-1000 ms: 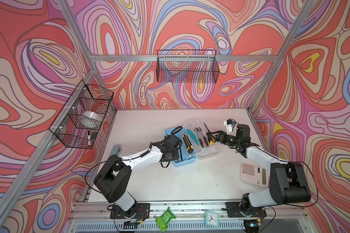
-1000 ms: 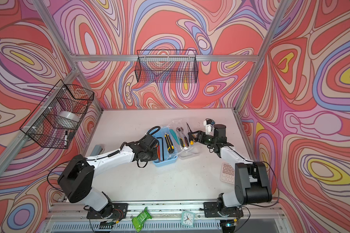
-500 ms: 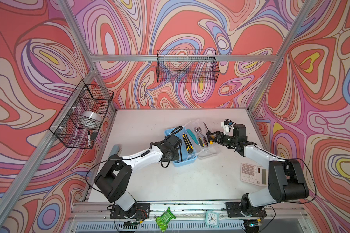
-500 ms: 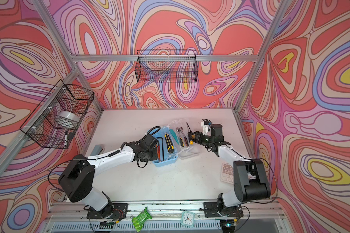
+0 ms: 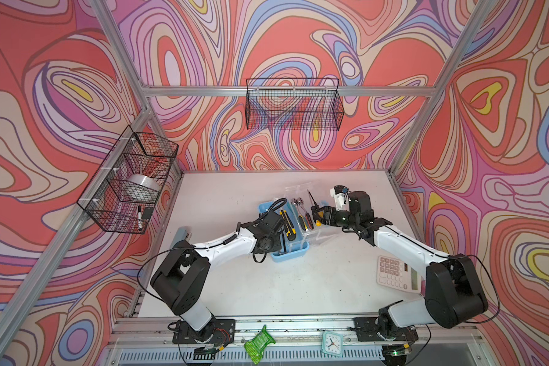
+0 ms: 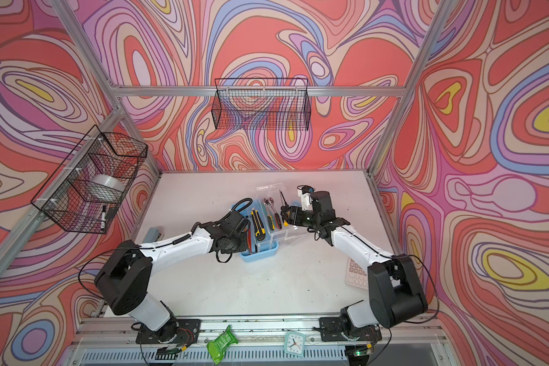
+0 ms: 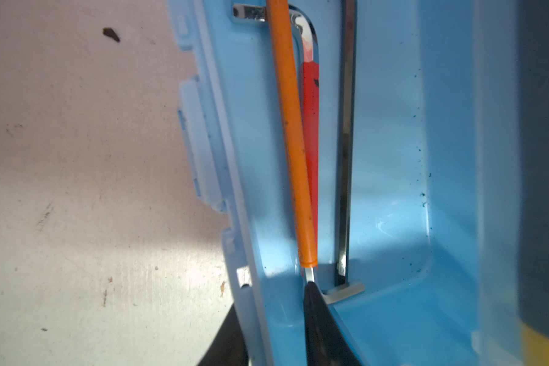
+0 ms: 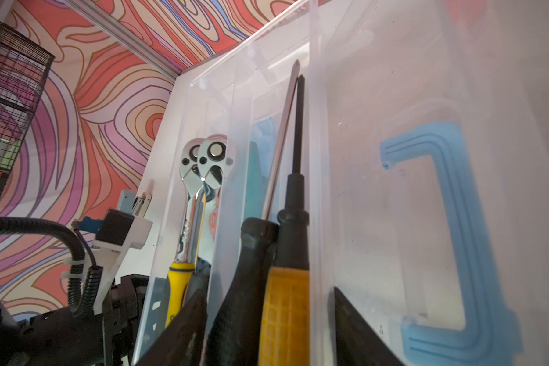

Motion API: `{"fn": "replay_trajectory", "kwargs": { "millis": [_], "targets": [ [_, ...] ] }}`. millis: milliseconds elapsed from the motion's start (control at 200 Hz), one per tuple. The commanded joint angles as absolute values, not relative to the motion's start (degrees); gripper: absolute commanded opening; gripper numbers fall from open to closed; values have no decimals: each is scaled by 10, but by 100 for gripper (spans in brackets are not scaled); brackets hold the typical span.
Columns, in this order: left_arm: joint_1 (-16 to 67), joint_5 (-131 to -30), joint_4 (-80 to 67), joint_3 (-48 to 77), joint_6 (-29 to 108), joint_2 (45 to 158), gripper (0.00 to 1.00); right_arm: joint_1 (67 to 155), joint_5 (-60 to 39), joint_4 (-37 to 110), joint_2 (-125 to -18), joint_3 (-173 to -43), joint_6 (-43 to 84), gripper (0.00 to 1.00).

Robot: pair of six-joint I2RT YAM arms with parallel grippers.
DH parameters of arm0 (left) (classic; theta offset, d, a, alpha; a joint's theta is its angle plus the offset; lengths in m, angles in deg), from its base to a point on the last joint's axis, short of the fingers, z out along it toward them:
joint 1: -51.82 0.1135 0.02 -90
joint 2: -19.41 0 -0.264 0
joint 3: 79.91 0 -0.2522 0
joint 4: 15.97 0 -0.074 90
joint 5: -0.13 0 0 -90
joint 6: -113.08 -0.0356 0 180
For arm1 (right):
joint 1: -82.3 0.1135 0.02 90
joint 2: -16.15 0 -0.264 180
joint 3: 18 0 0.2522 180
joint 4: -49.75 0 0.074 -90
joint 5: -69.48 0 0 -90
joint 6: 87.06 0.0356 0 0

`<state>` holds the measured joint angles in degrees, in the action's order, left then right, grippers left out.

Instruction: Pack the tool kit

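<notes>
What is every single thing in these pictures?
light blue rectangular plastic box: one, mid-table
clear plastic tray: one, see-through, at the box's right side
clear lid with blue handle: one, beside the tray
yellow-and-black utility knives: two, in the box
screwdrivers: two, black and yellow handles, in the tray
silver-headed ratchets: two, in the tray
hex keys: three, orange, red, dark steel, in the box
grey-blue stapler: one, table's left edge
pink calculator: one, table's right side
black wire baskets: two, back and left walls
pale tape roll: one, left basket
teal clock: one, front rail
green mesh piece: one, front rail
left gripper: black, at the box's wall
right gripper: black, at the screwdrivers' handles
</notes>
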<state>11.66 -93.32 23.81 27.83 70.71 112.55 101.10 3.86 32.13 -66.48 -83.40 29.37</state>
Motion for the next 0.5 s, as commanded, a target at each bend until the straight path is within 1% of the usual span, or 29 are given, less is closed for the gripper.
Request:
{"fn": "replay_trajectory", "kwargs": {
  "millis": [0, 190, 320, 496],
  "targets": [
    [114, -921, 186, 265, 712, 1127, 29, 1043, -17, 306, -646, -856, 291, 61],
    [115, -930, 192, 274, 733, 1110, 33, 1099, -140, 262, -643, -875, 289, 59],
    [114, -940, 198, 293, 753, 1088, 36, 1124, -168, 262, -657, -882, 295, 58],
    [114, -960, 238, 300, 781, 1049, 40, 1152, -231, 242, -677, -905, 290, 57]
  ]
}}
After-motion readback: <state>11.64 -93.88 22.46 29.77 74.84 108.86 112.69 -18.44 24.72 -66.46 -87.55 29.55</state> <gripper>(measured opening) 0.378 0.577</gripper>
